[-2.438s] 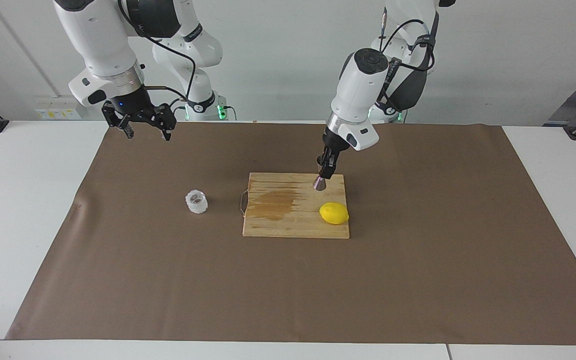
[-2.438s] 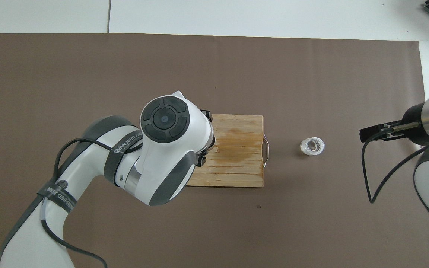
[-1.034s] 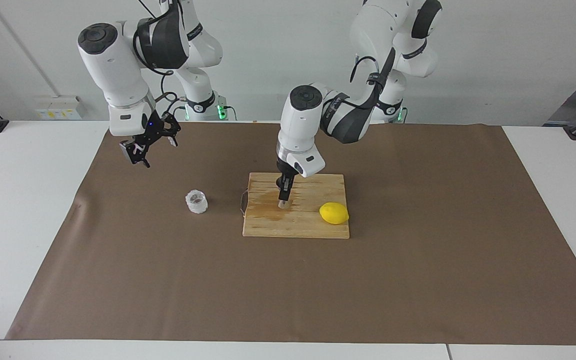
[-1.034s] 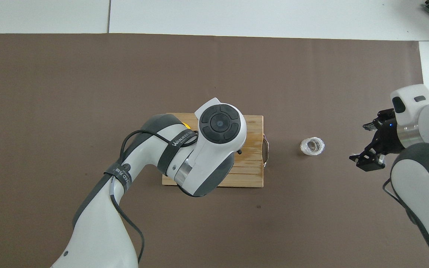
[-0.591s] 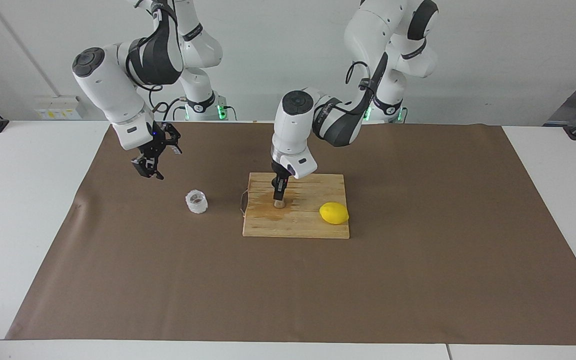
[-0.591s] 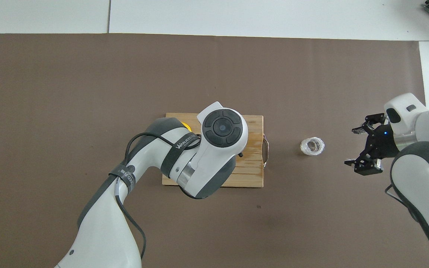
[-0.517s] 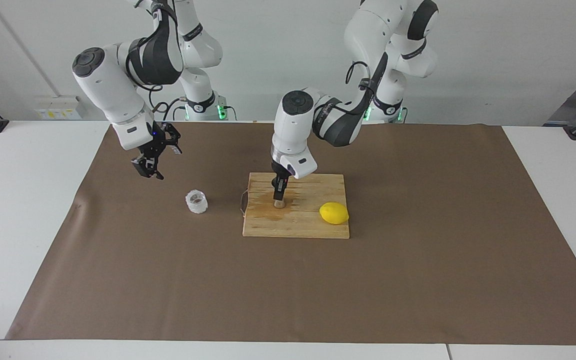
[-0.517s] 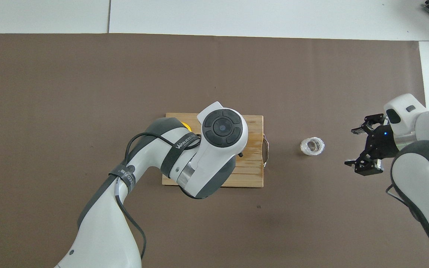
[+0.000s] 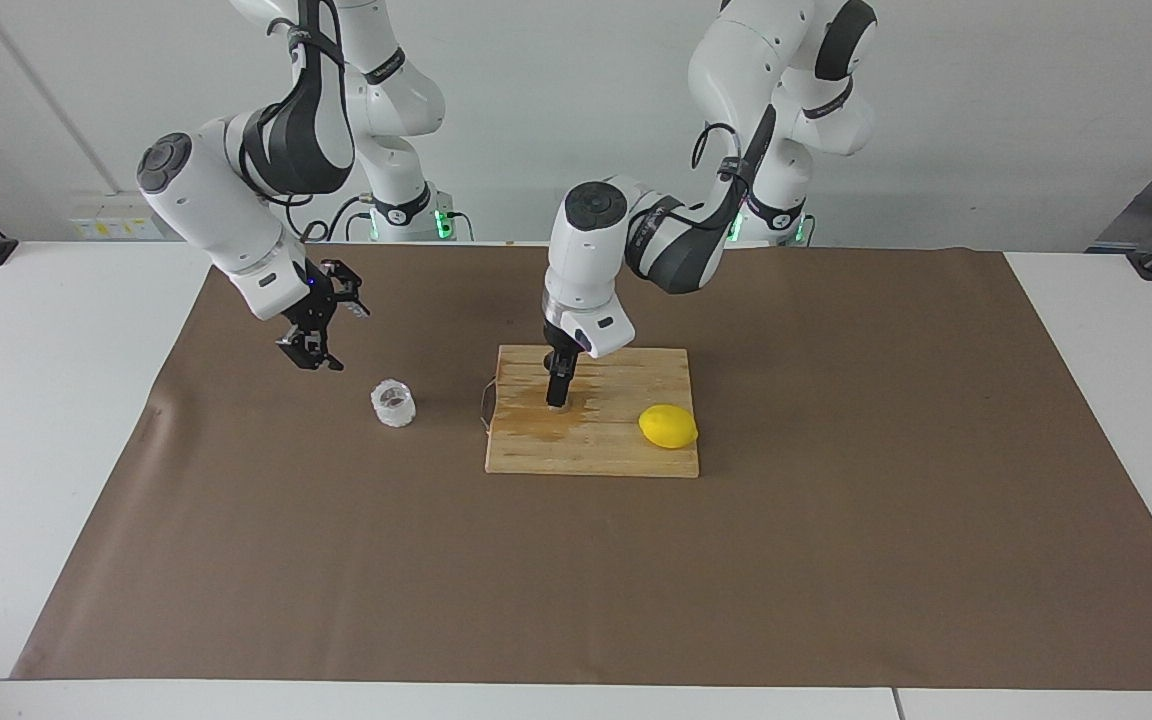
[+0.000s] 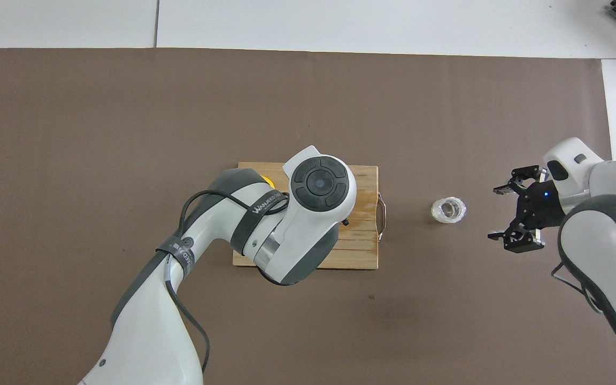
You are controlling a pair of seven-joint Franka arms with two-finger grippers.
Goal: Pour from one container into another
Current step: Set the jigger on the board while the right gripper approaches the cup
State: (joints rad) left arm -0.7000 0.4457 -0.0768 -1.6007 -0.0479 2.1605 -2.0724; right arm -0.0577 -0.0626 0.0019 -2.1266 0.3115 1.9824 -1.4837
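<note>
The table is white, and a brown paper mat covers most of it. A wooden cutting board lies in the middle of the mat, with a darker stain on the wood, and I place everything else from it.

My left arm reaches down over the board, and my left gripper points straight down at the stained part. The metal jigger stands there on the board, and only a sliver of it shows at my gripper's tip. I cannot tell whether I am gripping it or have let go of it.

My right gripper hangs over the bare mat, off the board toward the right arm's end of the table. Its fingers are spread wide and hold nothing.

A yellow lemon sits on the board, near the edge toward the left arm's end.

The small clear glass cup stands upright on the mat, just off the board's wire handle. It is between the board and my right gripper.
</note>
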